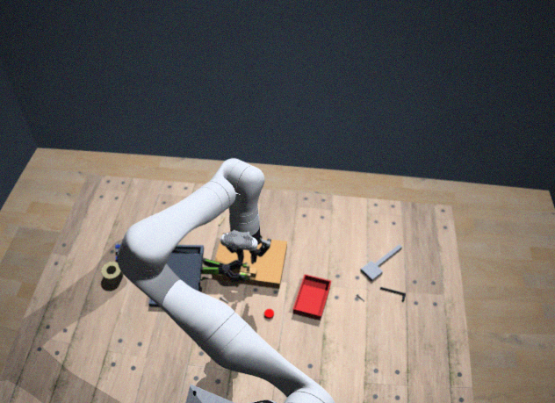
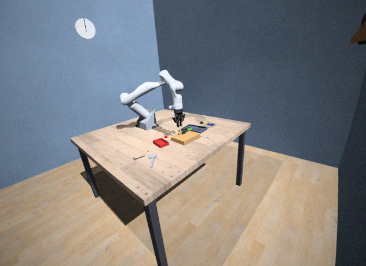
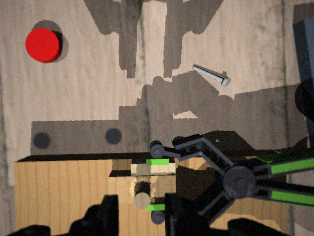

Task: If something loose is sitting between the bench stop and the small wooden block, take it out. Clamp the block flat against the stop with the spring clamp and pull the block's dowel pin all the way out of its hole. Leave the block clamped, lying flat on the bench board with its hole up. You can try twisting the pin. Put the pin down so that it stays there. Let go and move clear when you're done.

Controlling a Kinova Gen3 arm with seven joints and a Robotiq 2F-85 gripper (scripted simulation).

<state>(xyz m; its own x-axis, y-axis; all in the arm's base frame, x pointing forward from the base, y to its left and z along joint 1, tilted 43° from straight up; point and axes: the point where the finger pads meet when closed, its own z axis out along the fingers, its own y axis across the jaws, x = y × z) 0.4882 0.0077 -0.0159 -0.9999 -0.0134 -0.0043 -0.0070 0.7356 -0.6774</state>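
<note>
The tan bench board [image 1: 270, 261] [image 2: 189, 138] [image 3: 60, 195] lies mid-table. In the wrist view the small pale wooden block lies at the board's upper edge, between the green pads of the black spring clamp [image 3: 240, 181] [image 1: 224, 269]. The clamp's green handles stretch off to the side. The dowel pin [image 3: 141, 197] stands upright in the block, seen end-on. My gripper [image 3: 141, 212] [image 1: 251, 254] [image 2: 178, 121] hangs just above the pin, fingers partly open on either side of it and not touching it. I cannot make out the bench stop.
A loose screw [image 3: 211, 74] and a red disc [image 3: 43, 44] [image 1: 269, 313] lie on the table beside the board. A dark tray [image 1: 185, 264], a red tray [image 1: 312, 296], a tape roll [image 1: 111, 270], a hammer [image 1: 379, 262] and an Allen key [image 1: 393, 291] lie around.
</note>
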